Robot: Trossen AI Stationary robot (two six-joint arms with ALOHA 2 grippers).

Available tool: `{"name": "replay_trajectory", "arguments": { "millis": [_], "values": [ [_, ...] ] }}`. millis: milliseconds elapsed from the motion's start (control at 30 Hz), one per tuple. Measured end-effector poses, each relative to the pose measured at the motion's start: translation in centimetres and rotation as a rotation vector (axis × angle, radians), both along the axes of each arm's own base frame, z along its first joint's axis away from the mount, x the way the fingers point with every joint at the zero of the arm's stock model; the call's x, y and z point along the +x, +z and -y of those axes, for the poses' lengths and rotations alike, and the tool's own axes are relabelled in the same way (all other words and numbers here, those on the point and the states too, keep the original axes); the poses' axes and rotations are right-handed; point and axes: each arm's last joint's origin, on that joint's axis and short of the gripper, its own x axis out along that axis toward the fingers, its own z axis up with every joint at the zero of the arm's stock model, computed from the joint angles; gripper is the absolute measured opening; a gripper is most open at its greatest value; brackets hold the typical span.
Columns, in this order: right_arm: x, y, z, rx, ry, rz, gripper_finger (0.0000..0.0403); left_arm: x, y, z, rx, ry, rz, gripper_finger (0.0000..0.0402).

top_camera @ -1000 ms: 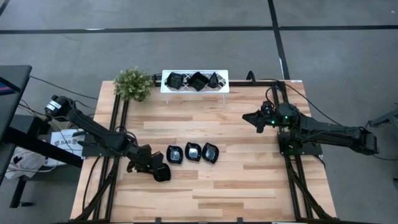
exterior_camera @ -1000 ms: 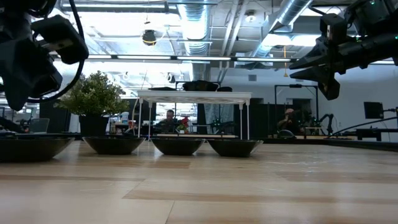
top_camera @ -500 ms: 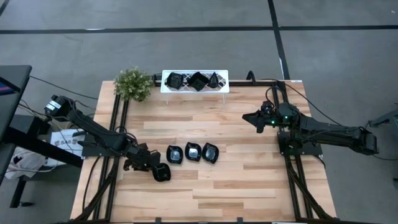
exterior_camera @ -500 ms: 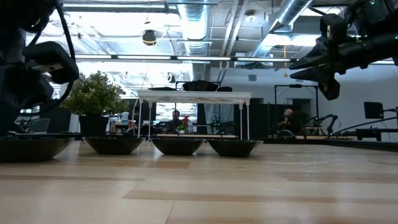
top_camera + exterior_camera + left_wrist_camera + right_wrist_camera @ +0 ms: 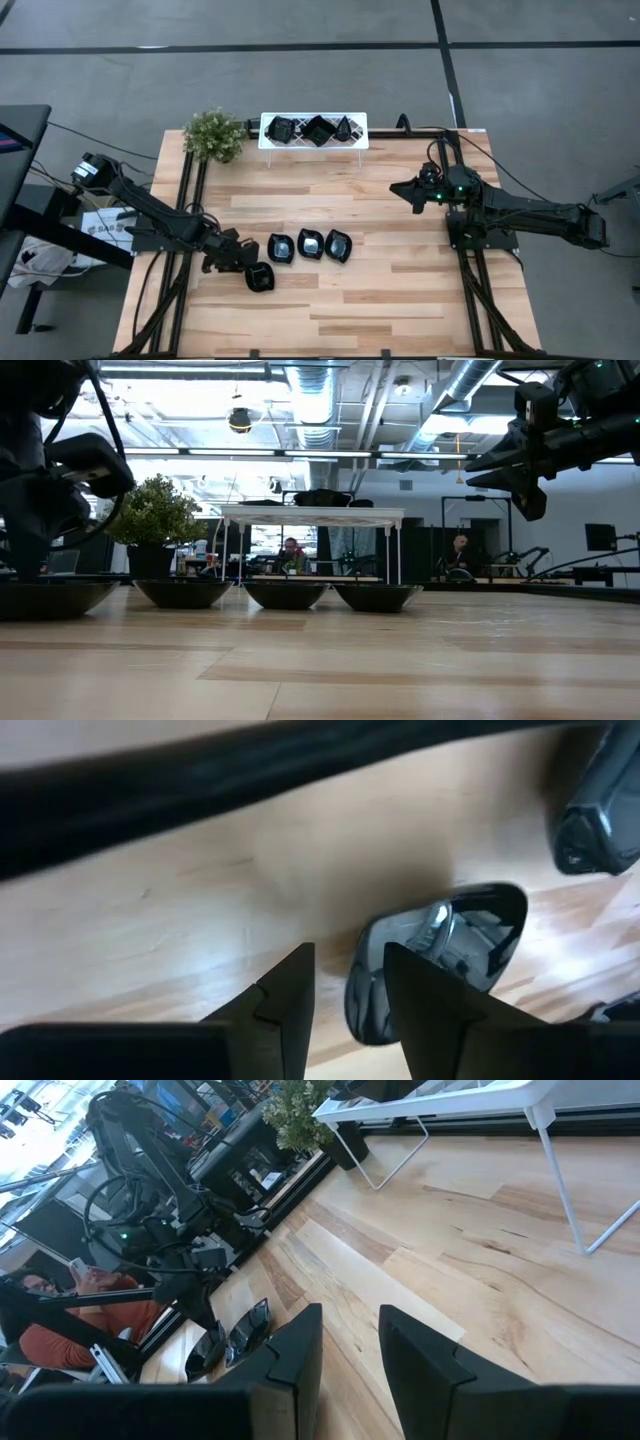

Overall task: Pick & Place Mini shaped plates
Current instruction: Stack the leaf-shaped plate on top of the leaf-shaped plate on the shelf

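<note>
The wooden table fills the middle of the high view, with grey floor all round it. The left arm reaches in from the left edge, the right arm from the right edge.

At the top centre of the table stands a white rack on thin legs, with three black plates lying on its top. Just left of it, in the upper left of the table, sits a small green plant.

The left gripper hangs low over the lower left of the table. Its fingers stand a little apart with the rim of a black plate between them. The loose plate lies on the wood, not yet gripped. To the right of it three more small plates sit in a short row, close together, near the middle of the frame.

The right gripper hovers high over the right half, well apart from every plate; its fingers are parted and empty.

In the low view people sit far off in the room behind the rack.
</note>
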Motion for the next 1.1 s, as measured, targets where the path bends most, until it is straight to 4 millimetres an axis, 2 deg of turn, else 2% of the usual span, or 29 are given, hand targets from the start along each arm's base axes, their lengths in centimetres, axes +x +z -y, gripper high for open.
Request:
{"name": "replay_trajectory", "arguments": {
  "millis": [433, 900, 1100],
  "values": [
    [0.0, 0.0, 0.0, 0.0, 0.0, 0.0, 0.0098, -0.53, -0.85, -0.37, 0.011, 0.015, 0.019, 0.0119],
    [0.0, 0.0, 0.0, 0.0, 0.0, 0.0, 0.0098, -0.55, -0.99, -0.51, 0.037, 0.029, 0.043, 0.0068],
    [0.0, 0.0, 0.0, 0.0, 0.0, 0.0, 0.0098, -0.47, -0.96, -0.51, 0.047, 0.031, 0.058, 0.002]
  ]
}}
